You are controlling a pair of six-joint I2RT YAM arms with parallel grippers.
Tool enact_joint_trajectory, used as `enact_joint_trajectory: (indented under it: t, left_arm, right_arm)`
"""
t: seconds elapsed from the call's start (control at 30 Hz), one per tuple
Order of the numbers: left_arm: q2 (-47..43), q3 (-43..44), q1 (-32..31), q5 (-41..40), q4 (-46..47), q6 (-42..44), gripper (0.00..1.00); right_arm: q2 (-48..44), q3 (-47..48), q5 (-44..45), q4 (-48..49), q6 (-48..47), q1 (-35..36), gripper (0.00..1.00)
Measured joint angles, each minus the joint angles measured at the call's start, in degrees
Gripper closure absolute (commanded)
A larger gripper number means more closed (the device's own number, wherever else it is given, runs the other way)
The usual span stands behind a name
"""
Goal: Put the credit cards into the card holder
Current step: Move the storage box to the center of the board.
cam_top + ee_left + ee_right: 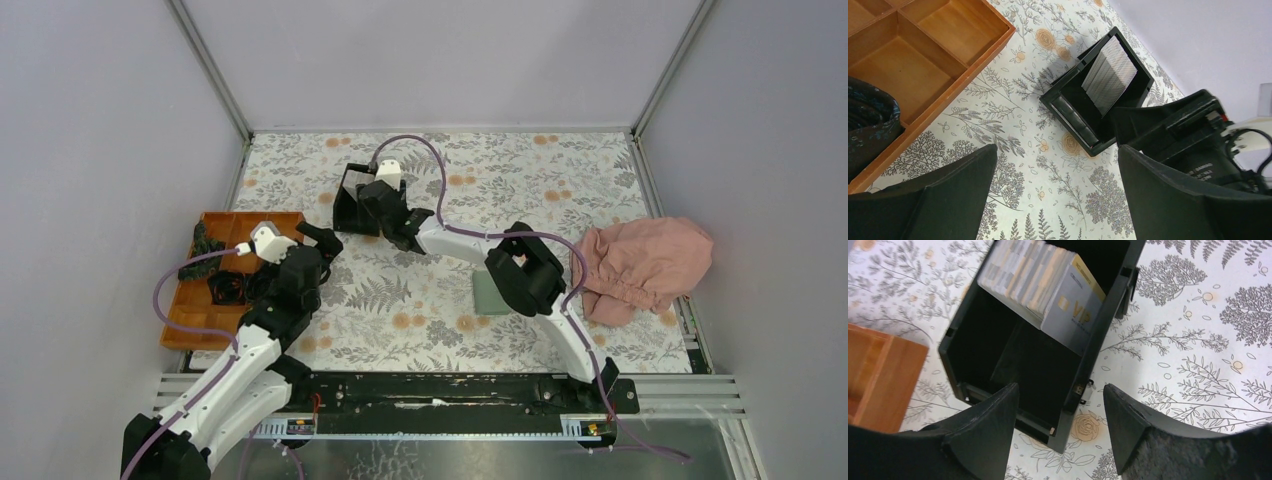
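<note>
Right gripper (pixel 1060 390): spread wide, gripping nothing. Hangs right over the black box (pixel 955 335), tips aimed down into it. Close to the cards but not pinching any.

Credit cards (pixel 1048 285): packed in a row inside the black box, standing on edge and leaning a little. Pale grey, pressed against one wall. On the front card, gold letters VIP and a tiny gold square. Dark inside for the rest of the box. From the left wrist view, just thin grey stripes.

Black box, the card holder: square, open at the top, sitting far back on the flowery table (pixel 420 325), near the middle.

Green thing (pixel 488 292): flat, lying on the table nearer the front, well apart from the black box. Partly hidden under the bend of the right arm (pixel 525 275). Folded shut or open, cannot tell.

Left gripper (pixel 1057 150): also spread wide, gripping nothing. Hovers over the table between the orange tray (pixel 948 30) and the black box, touching neither.

Orange tray: at the left side of the table, split into little rooms. In one room, a dark flowery cloth (pixel 868 115) bunched up. In another, a small black thing (pixel 227 288), too small to make out.

Pink cloth (pixel 645 265): crumpled in a heap at the right side of the table, just beside the right arm.
</note>
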Motion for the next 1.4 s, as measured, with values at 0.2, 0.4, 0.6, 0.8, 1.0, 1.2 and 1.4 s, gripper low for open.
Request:
enact_joint_trajectory:
  t: [0.2, 0.4, 0.6, 0.8, 1.0, 1.2, 1.4]
  left_arm:
    - [-0.2, 0.0, 0.0, 0.0, 0.0, 0.0, 0.03]
    - [-0.3, -0.2, 0.0, 0.0, 0.0, 0.0, 0.03]
    - [0.1, -0.5, 0.0, 0.0, 0.0, 0.0, 0.03]
    - [1.2, -0.5, 0.0, 0.0, 0.0, -0.1, 0.03]
    - [1.4, -0.6, 0.0, 0.0, 0.1, -0.1, 0.03]
    - [3.4, -0.7, 0.0, 0.1, 0.4, 0.0, 0.03]
    - [6.3, -0.7, 0.0, 1.1, 1.4, 0.3, 0.03]
  right_arm:
    - [3.2, 2.0, 1.5, -3.0, 0.4, 0.0, 0.44]
    - [5.8, 4.3, 1.6, -5.5, 0.7, -0.3, 0.57]
    - [5.6, 3.4, 1.7, -4.8, 0.7, -0.8, 0.67]
    - [2.4, -2.6, 1.8, -2.3, -1.2, -2.4, 0.73]
    - [-3.3, -11.2, 0.3, -0.7, -6.2, -4.4, 0.75]
    - [-8.8, -18.9, -3.0, 0.6, -10.1, -6.7, 0.74]
    - [-13.3, -24.3, -5.4, 0.9, -14.3, -9.6, 0.71]
